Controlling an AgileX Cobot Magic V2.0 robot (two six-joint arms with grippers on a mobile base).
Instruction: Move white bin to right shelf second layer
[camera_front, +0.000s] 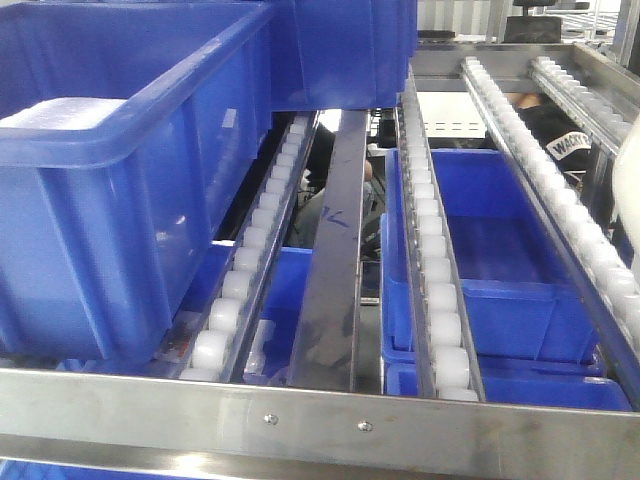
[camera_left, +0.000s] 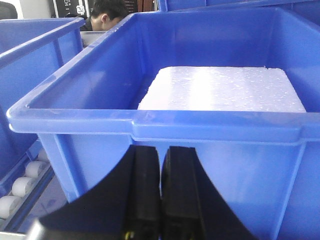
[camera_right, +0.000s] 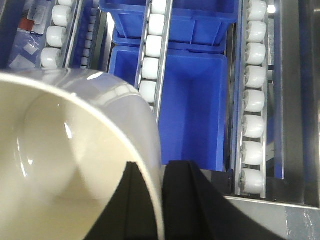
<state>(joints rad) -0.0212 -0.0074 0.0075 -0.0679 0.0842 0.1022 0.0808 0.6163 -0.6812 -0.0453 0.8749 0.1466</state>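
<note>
Pinching the white bin's (camera_right: 75, 165) rim, the right gripper (camera_right: 161, 200) hangs above the roller rails (camera_right: 252, 100) at right; the left gripper (camera_left: 160, 190), jaws together, fronts a blue crate (camera_left: 175, 125).

Left gripper (camera_left: 161, 200) fingers pressed together, before a blue crate (camera_left: 150, 125); white foam slab (camera_left: 225, 90) inside
</note>
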